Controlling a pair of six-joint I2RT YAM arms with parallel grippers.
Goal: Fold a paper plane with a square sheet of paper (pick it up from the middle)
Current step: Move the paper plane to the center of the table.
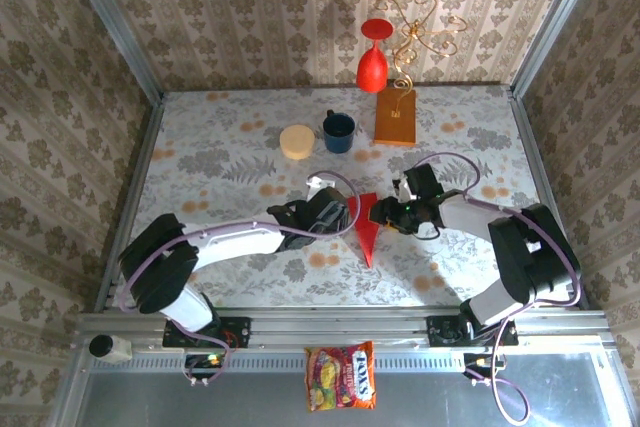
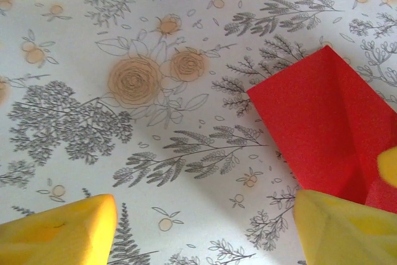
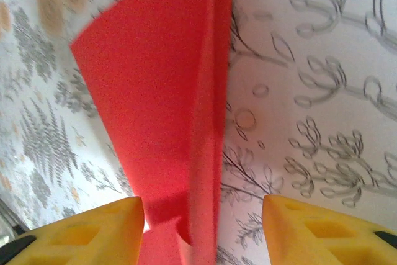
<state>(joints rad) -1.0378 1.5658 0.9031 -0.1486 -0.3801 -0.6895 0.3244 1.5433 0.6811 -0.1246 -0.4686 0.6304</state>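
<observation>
From above, the red paper (image 1: 366, 232) lies folded on the table (image 1: 220, 157) just toward 6 o'clock from its centre. It is a narrow wedge, broad at its 12 o'clock end and tapering to a tip that points to 6 o'clock. The left gripper (image 1: 346, 216) sits raised at the paper's 9 o'clock edge and the right gripper (image 1: 384, 217) low at its 3 o'clock edge, facing each other across the broad end. How far the jaws stand apart cannot be told from this height. Toward 12 o'clock, well apart from the paper, stand a cream disc (image 1: 297, 141), a blue mug (image 1: 338, 131) and an orange block (image 1: 396, 115). A red vase (image 1: 372, 59) and a gold wire ornament (image 1: 425, 32) are at the back wall. A candy bag (image 1: 341, 375) lies at 6 o'clock, in front of the arm bases.

In the left wrist view, the two yellow fingers (image 2: 59, 231) stand wide apart at 7 and 5 o'clock, with bare tablecloth between them and nothing held. The paper fills the 2 to 4 o'clock part of the view, with one corner pointing to 12 o'clock and a crease running down it. The 5 o'clock finger overlaps its lower edge, and I cannot tell whether it touches.

In the right wrist view, the yellow fingers (image 3: 84, 234) are apart at 7 and 5 o'clock. The paper runs from 12 o'clock down between them, with a raised fold along its right side. It passes just beside the 7 o'clock finger, and bare cloth separates it from the 5 o'clock one. The jaws are not clamped on it.
</observation>
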